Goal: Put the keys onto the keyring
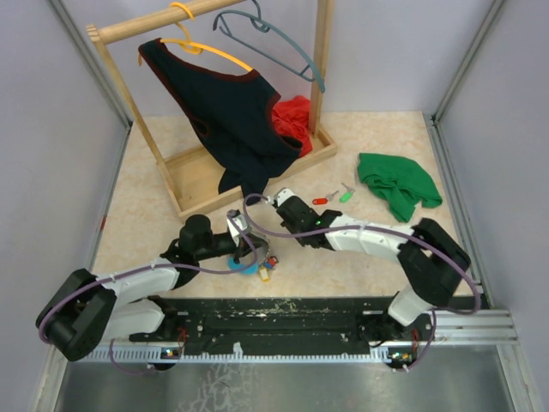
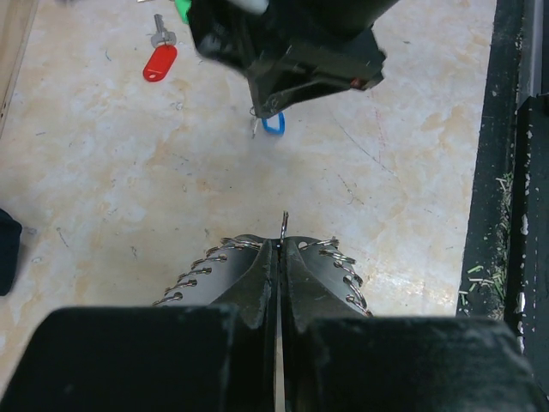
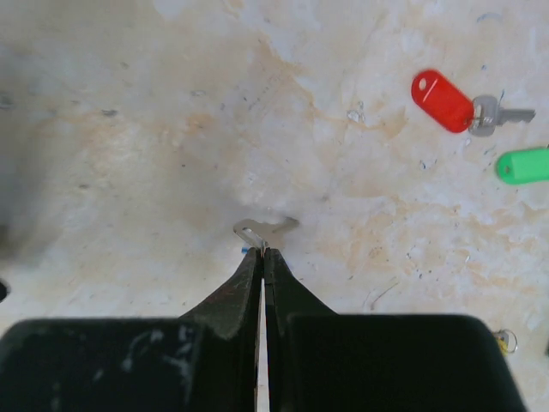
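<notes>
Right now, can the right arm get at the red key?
Probably yes: the red key lies uncovered close beside the right pincer, nothing between. But that pincer is shut on a silver key.

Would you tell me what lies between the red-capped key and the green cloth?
The green-capped key lies between the red-capped key and the green cloth, seen in the top external view.

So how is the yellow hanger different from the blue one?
The yellow hanger carries a dark top; the blue hanger hangs bare. The yellow hanger is bright orange-yellow, the blue hanger dull grey-blue. Both hang from the wooden rack.
</notes>
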Available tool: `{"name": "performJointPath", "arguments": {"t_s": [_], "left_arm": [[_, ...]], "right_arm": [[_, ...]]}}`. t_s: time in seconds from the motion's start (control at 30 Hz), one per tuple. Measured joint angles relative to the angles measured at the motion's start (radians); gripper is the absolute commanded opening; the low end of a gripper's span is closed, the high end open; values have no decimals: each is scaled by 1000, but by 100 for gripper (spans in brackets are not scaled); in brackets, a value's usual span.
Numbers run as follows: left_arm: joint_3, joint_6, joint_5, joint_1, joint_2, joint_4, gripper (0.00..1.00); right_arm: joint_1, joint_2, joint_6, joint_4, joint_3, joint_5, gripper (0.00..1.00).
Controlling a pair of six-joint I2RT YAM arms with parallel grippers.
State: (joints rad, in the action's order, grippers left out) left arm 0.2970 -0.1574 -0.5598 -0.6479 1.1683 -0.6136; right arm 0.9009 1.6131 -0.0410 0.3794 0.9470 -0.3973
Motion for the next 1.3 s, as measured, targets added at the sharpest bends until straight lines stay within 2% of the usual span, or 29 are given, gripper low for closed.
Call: {"name": "performJointPath", "arguments": {"t_s": [0.2, 0.33, 0.57, 0.83, 1.07, 1.3], "left_arm": [[0, -5, -10, 0, -13, -16, 0], [0, -20, -11, 0, -16, -21, 0], [0, -46, -20, 0, -18, -23, 0], [0, -76, -59, 0, -29, -23, 0], [0, -103, -106, 0, -45, -23, 0], [0, -140, -146, 0, -32, -23, 0]], "right_arm": [[-16, -230, 55, -101, -96, 137, 0], [-64, -327, 109, -156, -148, 299, 0], [-156, -417, 147, -170, -167, 569, 0], [-164, -474, 279, -198, -174, 822, 0], [-163, -439, 405, -144, -159, 937, 0], [-114, -427, 510, -121, -145, 933, 0]]}}
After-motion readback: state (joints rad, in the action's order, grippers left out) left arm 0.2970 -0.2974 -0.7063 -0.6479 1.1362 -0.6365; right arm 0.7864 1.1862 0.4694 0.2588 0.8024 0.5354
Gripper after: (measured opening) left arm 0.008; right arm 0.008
